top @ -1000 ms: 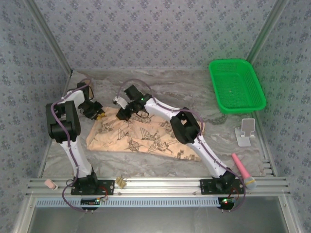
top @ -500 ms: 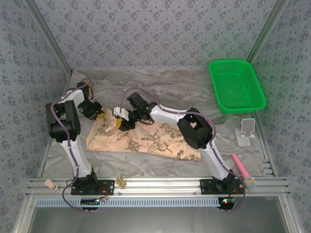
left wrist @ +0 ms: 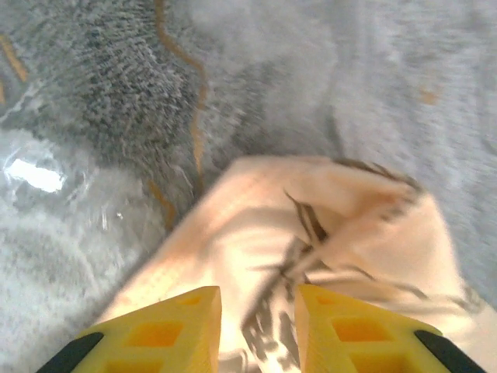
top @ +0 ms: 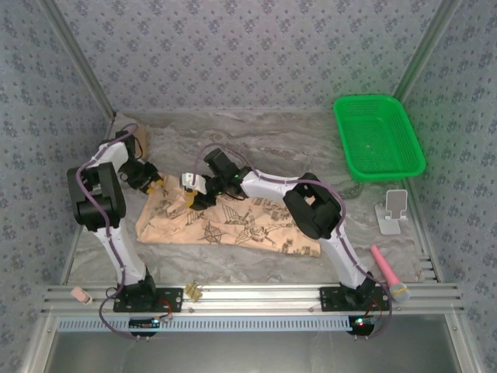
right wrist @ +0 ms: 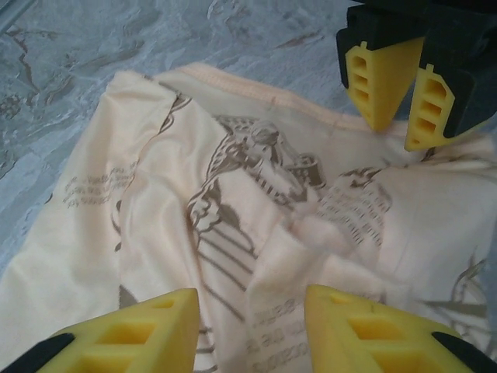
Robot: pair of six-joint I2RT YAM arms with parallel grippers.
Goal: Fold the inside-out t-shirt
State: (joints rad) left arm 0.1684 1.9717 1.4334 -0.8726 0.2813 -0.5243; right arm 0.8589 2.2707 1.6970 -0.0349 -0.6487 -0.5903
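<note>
Patterned blue-grey walls close in a grey marbled table (top: 295,144), where a green basket (top: 378,134) sits at the far right. The t-shirt (top: 233,225) lies well left of the basket and nearer the arm bases, spread out as a rumpled oblong.

Both arms work at the end of the shirt farthest from the basket. A second ago the right end effector (top: 192,199) was pressed together at that corner. Now its fingers are partly open above the cloth, and the right wrist view shows nothing between them. The left end effector (top: 157,185), one step farther from the basket, has also parted. Its yellow fingers (right wrist: 380,78) hang just over the shirt's stitched edge with a clear gap and no cloth pinched. The corner that looked lifted now lies down, and the shirt's end has slid slightly away from the basket.

I read this as a release: one placement or fold of that corner looks done, and fresh grips are needed next.

The shirt is soft tan-beige with dark brown ship and compass prints. Several layers overlap loosely, creases run across it, and its outline is uneven, so it is far from a tidy fold.
</note>
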